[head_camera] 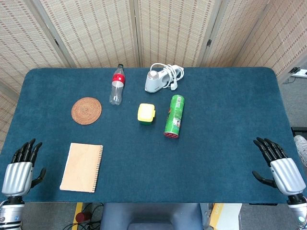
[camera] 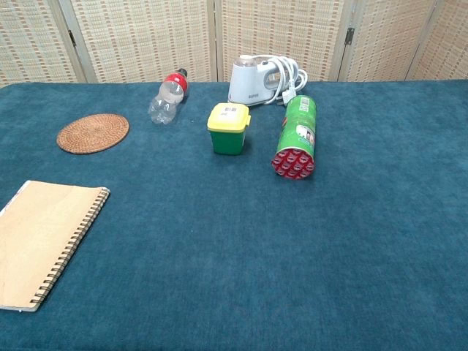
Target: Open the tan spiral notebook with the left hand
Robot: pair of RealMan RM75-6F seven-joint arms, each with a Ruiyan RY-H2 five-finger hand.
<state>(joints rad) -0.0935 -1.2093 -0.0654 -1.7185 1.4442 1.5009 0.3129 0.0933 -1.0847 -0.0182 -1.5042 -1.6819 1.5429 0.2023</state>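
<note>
Lying closed: tan spiral notebook [head_camera: 82,167]; left hand [head_camera: 19,168], right hand [head_camera: 280,167] spread, empty; bottle [head_camera: 116,85] on side.

Bright, even overhead light fills both views; shadows stay short and soft, focus is sharp, with slight barrel bowing at the table [head_camera: 225,143] edges toward 12 o'clock.

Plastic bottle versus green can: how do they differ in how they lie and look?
The plastic bottle is clear with a red label and black cap; the green can is opaque with a red end. The bottle's cap points to the far edge; the can's red end faces the robot. The bottle lies left of the can. Both lie on their sides.
</note>
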